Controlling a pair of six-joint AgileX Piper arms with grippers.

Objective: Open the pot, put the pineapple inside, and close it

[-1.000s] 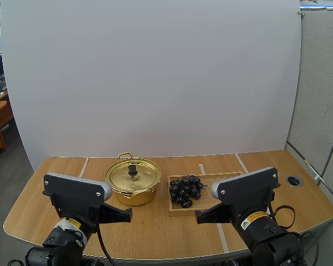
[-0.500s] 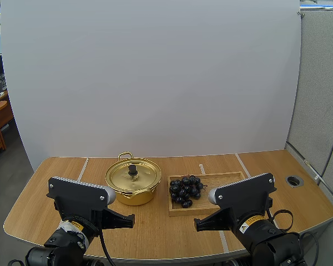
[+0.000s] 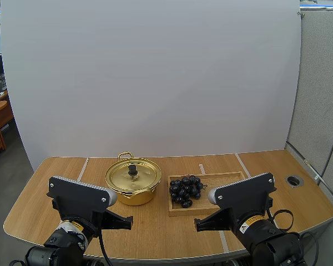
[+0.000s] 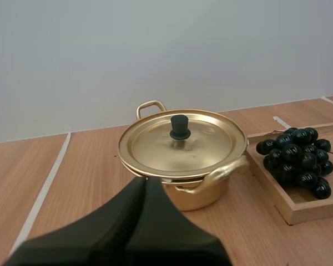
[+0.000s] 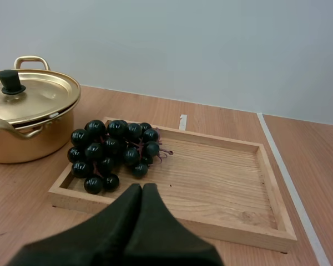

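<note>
A gold pot (image 3: 132,187) stands at the table's middle, its lid (image 3: 132,175) with a black knob resting on it. To its right a bunch of dark grapes (image 3: 185,190) lies at the left end of a wooden tray (image 3: 222,180). My left gripper (image 3: 130,221) hovers near the front edge, just short of the pot (image 4: 200,191), its fingers shut in one wedge (image 4: 144,185) below the lid (image 4: 180,145). My right gripper (image 3: 198,224) hangs in front of the tray (image 5: 227,183), shut, its tip (image 5: 141,189) just before the grapes (image 5: 114,152). No pineapple is seen.
A round cable hole (image 3: 293,180) sits in the table's far right. Pale lines cross the wooden top (image 3: 55,183). The tray's right half is bare wood. The grapes (image 4: 297,159) and tray (image 4: 299,208) lie right of the pot (image 5: 22,130).
Both arms have sunk a little toward the near edge and drawn slightly inward. Pot, lid and grapes have not moved.
</note>
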